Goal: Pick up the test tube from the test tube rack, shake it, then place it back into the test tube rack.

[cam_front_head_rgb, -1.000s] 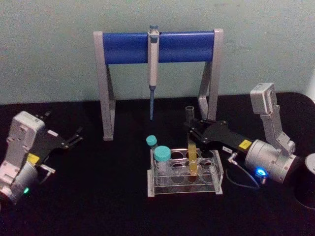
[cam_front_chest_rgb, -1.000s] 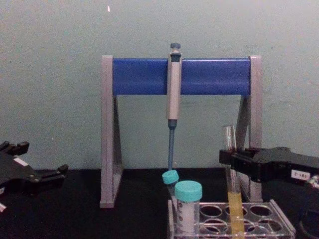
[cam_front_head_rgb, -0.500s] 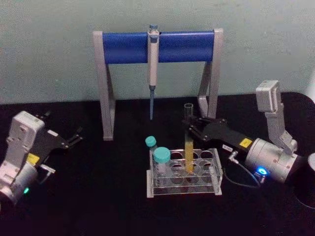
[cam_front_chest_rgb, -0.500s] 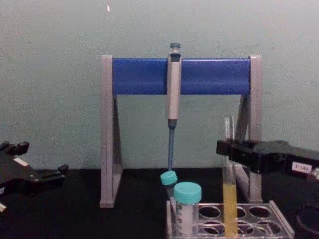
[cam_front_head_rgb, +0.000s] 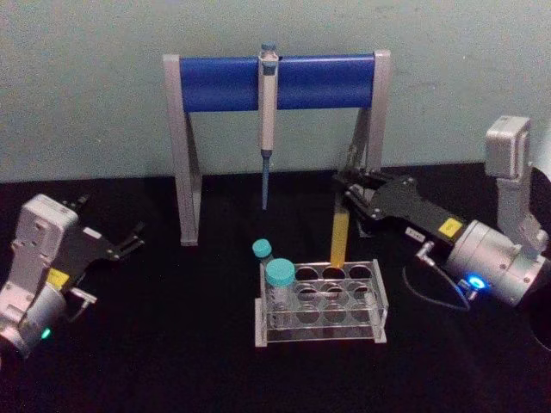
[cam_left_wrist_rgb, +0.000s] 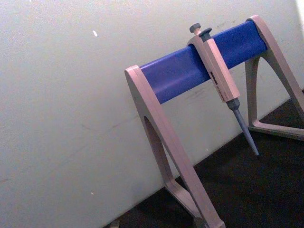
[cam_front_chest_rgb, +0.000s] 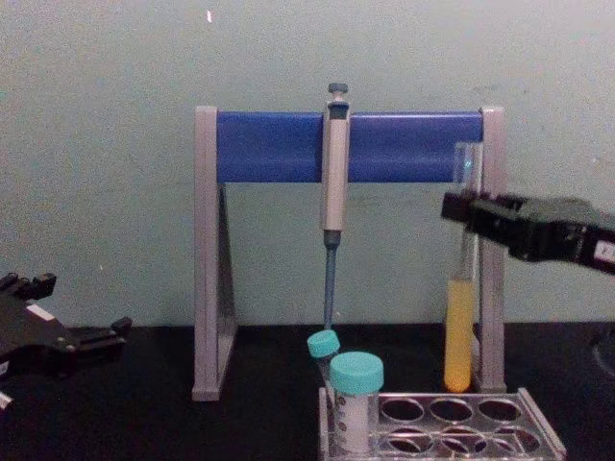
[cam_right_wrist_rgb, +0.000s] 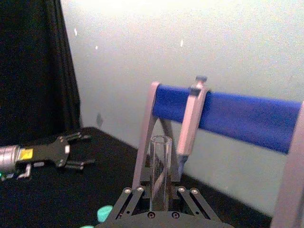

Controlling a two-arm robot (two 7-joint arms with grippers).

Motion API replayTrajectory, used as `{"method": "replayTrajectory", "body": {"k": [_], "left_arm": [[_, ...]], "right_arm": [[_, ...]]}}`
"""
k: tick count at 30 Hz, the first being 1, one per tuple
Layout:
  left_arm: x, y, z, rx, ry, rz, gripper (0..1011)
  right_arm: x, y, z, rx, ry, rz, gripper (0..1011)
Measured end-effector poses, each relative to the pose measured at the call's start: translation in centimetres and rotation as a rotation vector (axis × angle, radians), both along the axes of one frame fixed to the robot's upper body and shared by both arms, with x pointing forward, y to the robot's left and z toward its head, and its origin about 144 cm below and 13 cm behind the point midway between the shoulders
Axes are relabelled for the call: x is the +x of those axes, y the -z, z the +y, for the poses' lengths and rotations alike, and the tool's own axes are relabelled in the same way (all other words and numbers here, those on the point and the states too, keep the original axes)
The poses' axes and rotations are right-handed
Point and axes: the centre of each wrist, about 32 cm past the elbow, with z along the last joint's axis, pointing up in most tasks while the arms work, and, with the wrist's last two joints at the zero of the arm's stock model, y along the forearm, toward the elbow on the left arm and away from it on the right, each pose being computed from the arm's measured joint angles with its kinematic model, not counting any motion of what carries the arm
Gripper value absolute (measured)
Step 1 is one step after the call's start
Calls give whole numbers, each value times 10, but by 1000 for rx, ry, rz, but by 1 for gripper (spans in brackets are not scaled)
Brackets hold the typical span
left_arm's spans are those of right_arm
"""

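- Pick-up looks done: the test tube (cam_front_head_rgb: 339, 234) hangs upright over the rear row of the test tube rack (cam_front_head_rgb: 379, 297), mid-table, its bottom clear of the holes. Shaking and return remain.
- Right gripper (cam_front_head_rgb: 347, 196) — jaws clamped on the bare upper glass.
- Left gripper (cam_front_head_rgb: 131, 241) — parked near the left edge of the table (cam_front_head_rgb: 215, 370), jaws apart.
- Slick thin glass, rounded bottom, yellow liquid; the rack is clear rigid plastic.

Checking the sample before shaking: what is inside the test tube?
Yellow liquid fills the lower part of the test tube; the glass above looks empty. The right gripper, shut on it, hides a short band higher up.
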Motion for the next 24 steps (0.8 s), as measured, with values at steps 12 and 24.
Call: {"method": "replayTrajectory", "body": {"k": [12,24], "left_arm": [[0,0,0,0,0,0,1001],[0,0,0,0,0,0,1001]], "right_arm": [[-7,-9,-11,16,82,-124,232],[0,-7,-5,40,43,-154,232]]}}
